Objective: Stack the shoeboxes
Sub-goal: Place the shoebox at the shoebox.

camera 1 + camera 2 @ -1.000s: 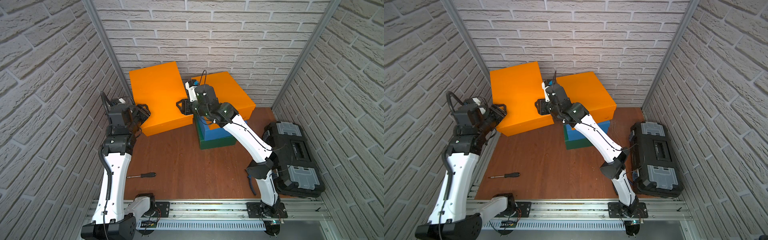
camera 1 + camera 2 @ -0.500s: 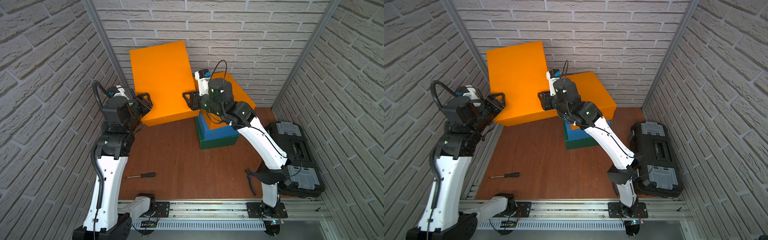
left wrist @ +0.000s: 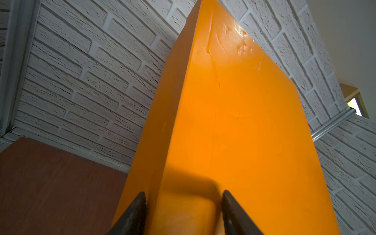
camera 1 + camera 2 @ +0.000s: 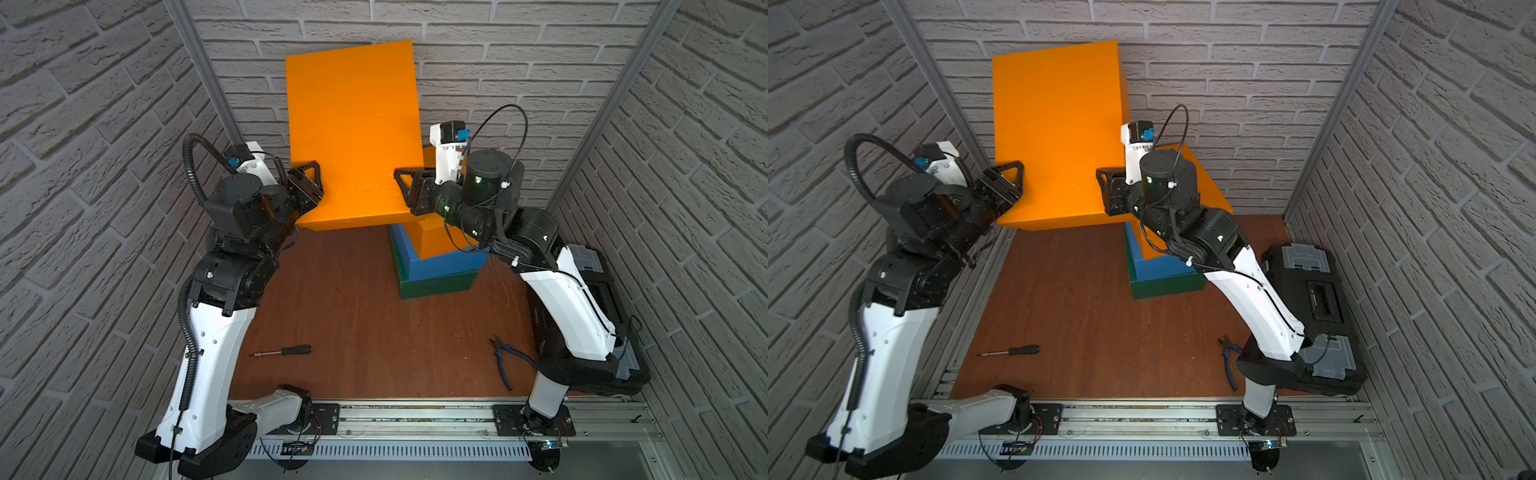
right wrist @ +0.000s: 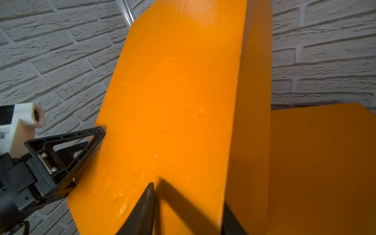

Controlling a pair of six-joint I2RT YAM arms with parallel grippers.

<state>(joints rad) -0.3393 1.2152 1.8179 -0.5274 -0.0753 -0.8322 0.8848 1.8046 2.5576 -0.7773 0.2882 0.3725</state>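
Observation:
A bright orange shoebox (image 4: 353, 133) (image 4: 1059, 137) hangs in the air before the back wall, its far end tipped up. My left gripper (image 4: 309, 183) (image 3: 183, 205) is shut on its left edge. My right gripper (image 4: 405, 183) (image 5: 187, 203) is shut on its right edge. To the right stands a pile: a dark green shoebox (image 4: 436, 284) at the bottom, a blue shoebox (image 4: 440, 262) on it, and a second orange shoebox (image 4: 436, 241) (image 5: 321, 162) on top, lying askew. The held box's right edge hangs over this pile. My right arm hides much of the pile.
A black tool case (image 4: 598, 299) with grey lids lies by the right wall, under my right arm. A screwdriver (image 4: 286, 351) and blue-handled pliers (image 4: 505, 361) lie on the brown floor near the front. Brick walls close in on three sides. A metal rail (image 4: 415, 415) runs along the front.
Both arms have raised the orange shoebox off the floor and carried it up and to the right, tipping its far end higher against the back wall.

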